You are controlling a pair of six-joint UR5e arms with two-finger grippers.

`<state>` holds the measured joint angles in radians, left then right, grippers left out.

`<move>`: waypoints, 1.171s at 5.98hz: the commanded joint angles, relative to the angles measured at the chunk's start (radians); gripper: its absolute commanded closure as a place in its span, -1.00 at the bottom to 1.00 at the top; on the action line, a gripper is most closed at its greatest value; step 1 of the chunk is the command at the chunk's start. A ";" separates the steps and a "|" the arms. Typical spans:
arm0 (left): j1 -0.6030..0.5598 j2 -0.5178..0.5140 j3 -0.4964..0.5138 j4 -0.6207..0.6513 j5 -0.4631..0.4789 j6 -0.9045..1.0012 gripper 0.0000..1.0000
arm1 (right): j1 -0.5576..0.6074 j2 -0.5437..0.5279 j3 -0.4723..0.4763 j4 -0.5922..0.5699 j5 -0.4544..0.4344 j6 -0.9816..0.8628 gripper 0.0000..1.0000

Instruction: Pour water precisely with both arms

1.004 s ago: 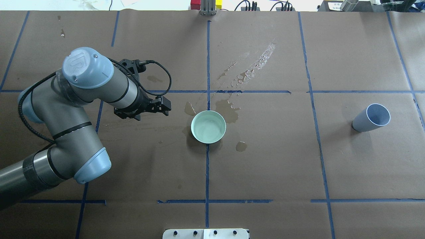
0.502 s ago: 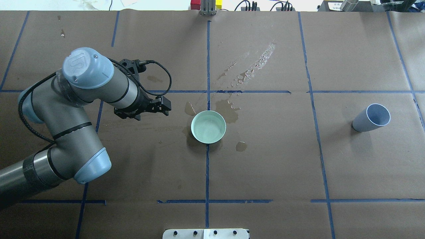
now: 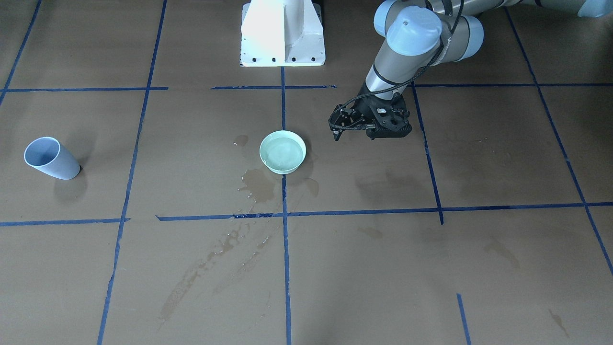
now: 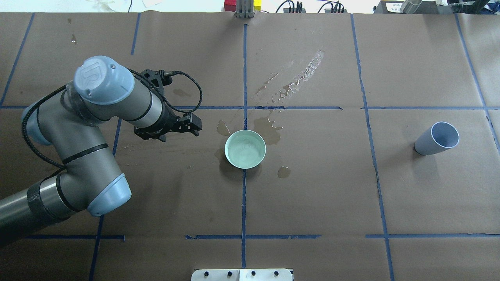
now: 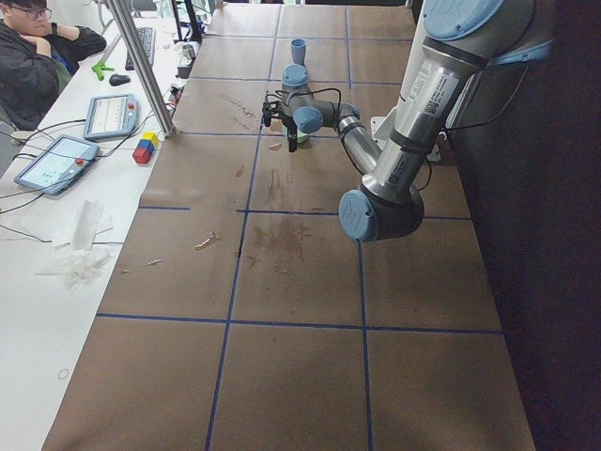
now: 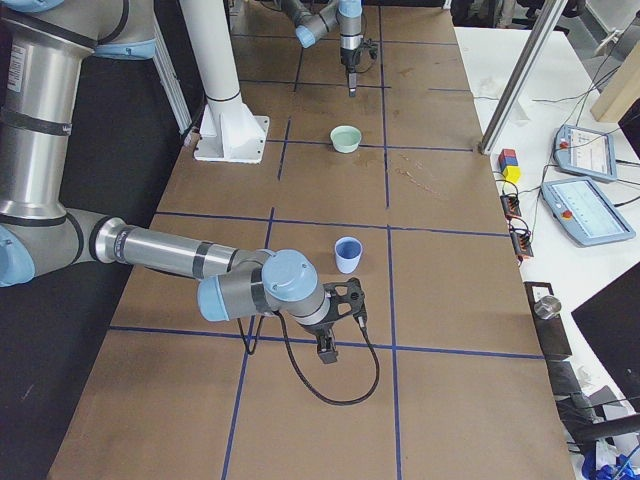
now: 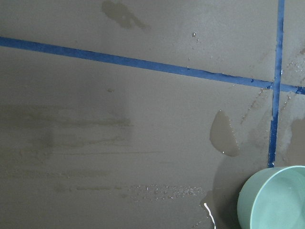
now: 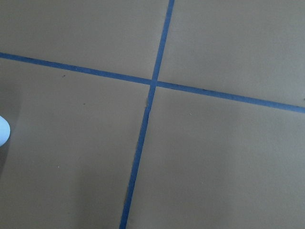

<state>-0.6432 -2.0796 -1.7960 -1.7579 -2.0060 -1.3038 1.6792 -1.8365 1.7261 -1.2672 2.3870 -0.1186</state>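
Seemingly the pour is over — the water (image 4: 246, 151) sits in the mint bowl (image 4: 228, 145) at mid-table, the blue cup (image 4: 434, 140) well apart — so the left gripper (image 4: 190, 128) beside the bowl and the right gripper (image 6: 328, 352), whose jaw spread I cannot tell, need only back off without nudging it.

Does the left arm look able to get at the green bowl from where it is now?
Probably yes. The left gripper hangs beside the green bowl, apart from it, with only stained paper between them.
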 commanded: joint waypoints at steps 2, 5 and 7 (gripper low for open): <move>0.106 -0.066 0.045 -0.003 0.111 -0.093 -1.00 | 0.020 -0.009 0.006 -0.176 -0.005 -0.058 -1.00; 0.175 -0.207 0.218 -0.046 0.209 -0.271 -1.00 | 0.020 -0.007 0.007 -0.173 0.004 -0.059 -1.00; 0.178 -0.209 0.280 -0.118 0.210 -0.317 -0.94 | 0.020 -0.009 0.006 -0.173 0.004 -0.059 -1.00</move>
<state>-0.4677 -2.2846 -1.5399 -1.8483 -1.7990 -1.5959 1.6997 -1.8444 1.7323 -1.4405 2.3914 -0.1779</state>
